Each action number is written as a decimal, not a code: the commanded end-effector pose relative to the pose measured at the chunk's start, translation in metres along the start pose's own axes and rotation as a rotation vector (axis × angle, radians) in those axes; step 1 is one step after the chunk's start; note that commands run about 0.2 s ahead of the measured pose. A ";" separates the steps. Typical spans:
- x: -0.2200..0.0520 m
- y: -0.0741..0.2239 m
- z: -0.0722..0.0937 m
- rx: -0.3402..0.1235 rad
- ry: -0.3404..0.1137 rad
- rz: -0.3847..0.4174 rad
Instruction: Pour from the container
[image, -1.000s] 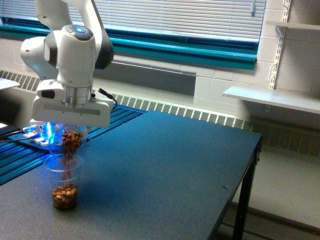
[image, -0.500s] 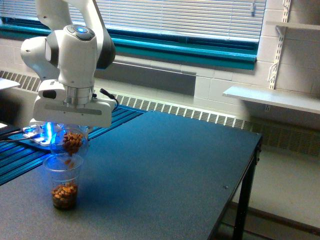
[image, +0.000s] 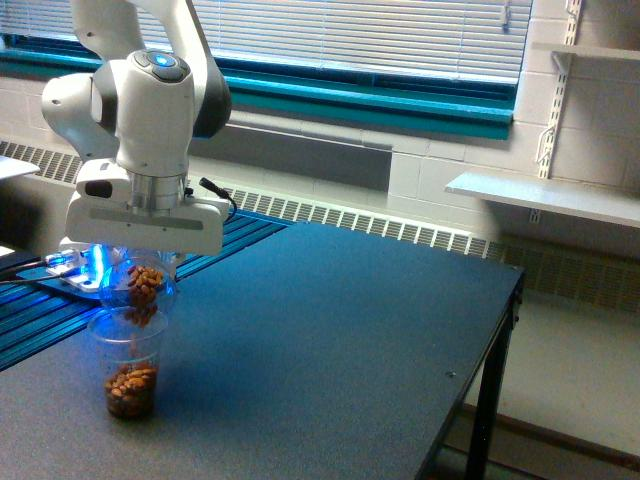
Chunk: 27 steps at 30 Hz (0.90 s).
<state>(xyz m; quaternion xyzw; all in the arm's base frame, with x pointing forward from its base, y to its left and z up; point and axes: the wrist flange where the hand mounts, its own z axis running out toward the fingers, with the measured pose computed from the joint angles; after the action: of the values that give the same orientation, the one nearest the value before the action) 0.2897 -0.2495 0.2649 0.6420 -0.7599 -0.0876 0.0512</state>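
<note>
The gripper (image: 140, 262) grips the tilted container (image: 142, 284) just beneath itself, and nuts (image: 131, 381) are still spilling into the ridged cup (image: 127, 352) directly below, so pouring continues.

Gripper (image: 137, 262) fingers hidden behind white hand housing and blue glare; grip on container (image: 140, 285) unreadable. Falling nuts blur into brown streak. Arm (image: 130, 40) cut off at top edge. Table (image: 330, 330) cropped bottom, left.
</note>
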 end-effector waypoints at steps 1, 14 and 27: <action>0.001 0.004 0.001 -0.010 -0.006 -0.006; 0.000 0.006 -0.001 -0.011 -0.006 -0.013; -0.001 0.005 0.000 -0.021 -0.013 -0.019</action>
<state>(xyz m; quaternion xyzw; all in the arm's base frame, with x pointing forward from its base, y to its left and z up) 0.2852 -0.2490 0.2656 0.6416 -0.7592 -0.0961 0.0526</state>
